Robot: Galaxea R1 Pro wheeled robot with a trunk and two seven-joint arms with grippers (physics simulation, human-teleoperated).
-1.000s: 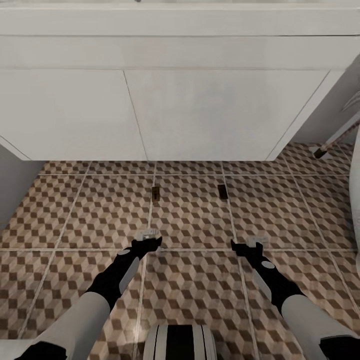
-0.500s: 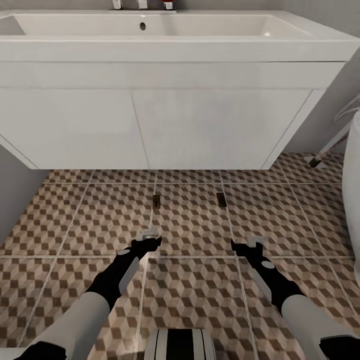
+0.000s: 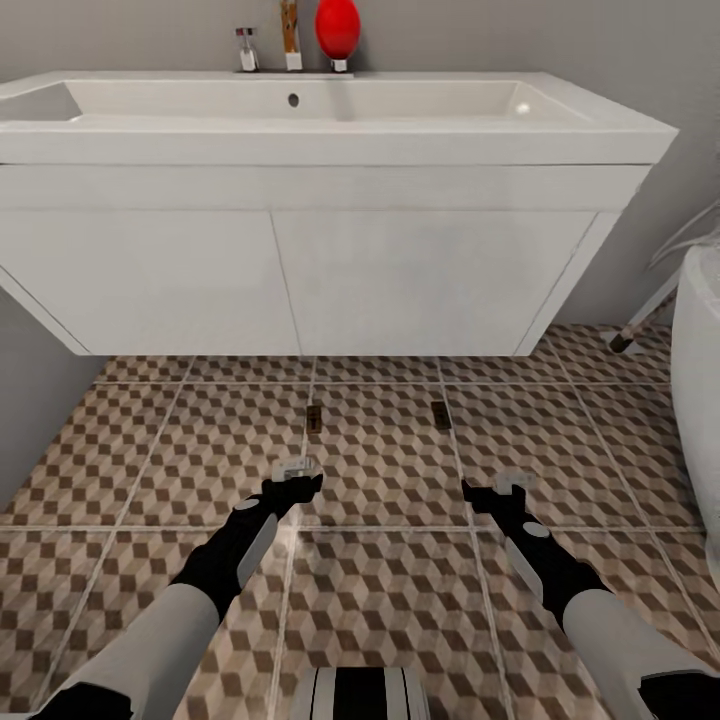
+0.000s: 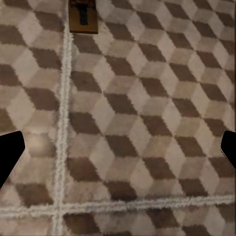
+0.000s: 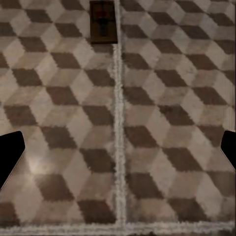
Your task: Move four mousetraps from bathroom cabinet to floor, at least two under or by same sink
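Head view shows me two mousetraps on the bathroom floor just before the bathroom sink, left gripper and right gripper fingers spread empty.

Looking straight down on the floor, patterned in brown, beige and white cubes. One mousetrap lying flat at the far edge of the frame, brown board with a dark metal part down its middle, its long side just beside a pale grout line and running parallel to it. That grout line crossing the whole view and meeting a second one at a right angle near the close edge. Two black fingertips of the right gripper poking in from opposite sides, spread wide apart, nothing between them but tile. Trap well apart from both tips.
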